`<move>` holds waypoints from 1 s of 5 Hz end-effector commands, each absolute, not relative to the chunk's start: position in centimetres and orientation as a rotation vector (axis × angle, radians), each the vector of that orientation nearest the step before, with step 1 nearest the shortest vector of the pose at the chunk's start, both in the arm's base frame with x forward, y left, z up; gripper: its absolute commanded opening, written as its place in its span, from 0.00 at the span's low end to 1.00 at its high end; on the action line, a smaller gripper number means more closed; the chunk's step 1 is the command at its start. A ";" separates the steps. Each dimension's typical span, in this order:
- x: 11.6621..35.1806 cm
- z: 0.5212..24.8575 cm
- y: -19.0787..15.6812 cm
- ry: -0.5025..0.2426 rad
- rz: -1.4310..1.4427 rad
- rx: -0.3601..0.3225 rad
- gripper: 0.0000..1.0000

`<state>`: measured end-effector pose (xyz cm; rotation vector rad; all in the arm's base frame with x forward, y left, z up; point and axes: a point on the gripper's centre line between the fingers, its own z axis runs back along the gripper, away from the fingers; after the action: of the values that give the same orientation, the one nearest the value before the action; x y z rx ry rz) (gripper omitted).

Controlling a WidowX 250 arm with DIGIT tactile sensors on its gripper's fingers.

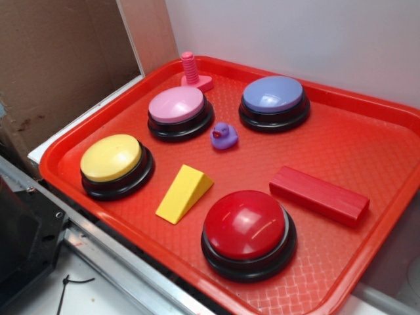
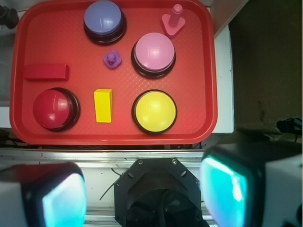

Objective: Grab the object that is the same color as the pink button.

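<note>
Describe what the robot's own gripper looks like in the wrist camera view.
Only the gripper fingers show, blurred at the bottom edge: two chunky rounded blocks, white and dark, with glowing cyan pads on their faces. Between and beyond them sits a black octagonal robot base with small bolts, thin black cables trailing beside it. No markings are legible.

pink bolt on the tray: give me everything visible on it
The pink bolt is a small, glossy, plastic-looking toy: a ribbed threaded post with a rounded cap, upright on a flat base that looks roughly triangular from the wrist view. It stands in a far corner of the red tray, just behind the pink button and much smaller than it. Only the tray touches it; the claw is nowhere near it.
</note>
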<state>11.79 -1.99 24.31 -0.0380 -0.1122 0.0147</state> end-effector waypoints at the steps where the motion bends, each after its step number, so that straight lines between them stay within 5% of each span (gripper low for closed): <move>1: 11.8 24.3 -2.0 -0.112 0.015 -0.038 1.00; 2: 16.4 23.8 -2.3 -0.128 0.002 0.009 1.00; 4: 7.3 23.6 -1.2 -0.127 -0.089 -0.066 1.00; 5: 9.1 22.0 -0.9 -0.086 -0.126 0.001 1.00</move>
<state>9.02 -1.07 21.60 -0.0003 -0.0753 -0.1231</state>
